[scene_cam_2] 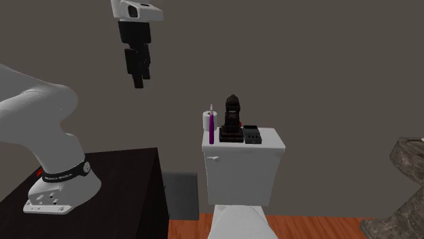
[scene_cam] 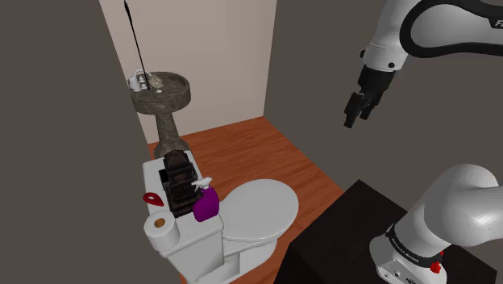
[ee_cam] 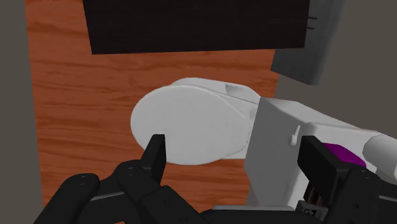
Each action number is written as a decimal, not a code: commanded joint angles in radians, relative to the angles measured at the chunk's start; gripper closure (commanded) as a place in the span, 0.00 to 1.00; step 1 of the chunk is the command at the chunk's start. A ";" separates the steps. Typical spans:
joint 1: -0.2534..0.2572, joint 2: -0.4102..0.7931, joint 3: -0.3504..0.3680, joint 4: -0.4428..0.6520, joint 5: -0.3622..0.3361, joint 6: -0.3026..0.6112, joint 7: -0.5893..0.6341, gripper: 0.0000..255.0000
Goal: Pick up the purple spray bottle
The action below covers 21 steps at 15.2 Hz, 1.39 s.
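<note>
The purple spray bottle [scene_cam: 206,205] with its white trigger head stands upright on the white toilet tank [scene_cam: 193,234], at the edge nearest the bowl. In the second exterior view the bottle [scene_cam_2: 211,126] appears thin, at the tank's [scene_cam_2: 243,163] left end. My gripper [scene_cam: 353,119] hangs high in the air, far from the bottle and well above the floor, seen also at the second exterior view's upper left [scene_cam_2: 139,83]. In the wrist view the gripper [ee_cam: 238,159] is open with nothing between its fingers, and part of the bottle [ee_cam: 345,154] peeks out behind one fingertip.
On the tank also sit a dark rack-like object [scene_cam: 178,179], a toilet paper roll [scene_cam: 160,228] and a small red item [scene_cam: 151,198]. The shut toilet lid [scene_cam: 258,210] lies below. A stone pedestal sink [scene_cam: 164,95] stands by the far wall. My black stand [scene_cam: 363,234] is beside the toilet.
</note>
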 commanded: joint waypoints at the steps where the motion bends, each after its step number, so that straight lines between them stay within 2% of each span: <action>1: 0.000 0.000 0.000 0.000 0.000 0.000 0.000 0.00; 11: 0.094 0.415 0.059 0.176 -0.035 0.184 -0.142 0.00; 21: 0.168 0.802 0.140 0.430 -0.113 0.262 -0.242 0.00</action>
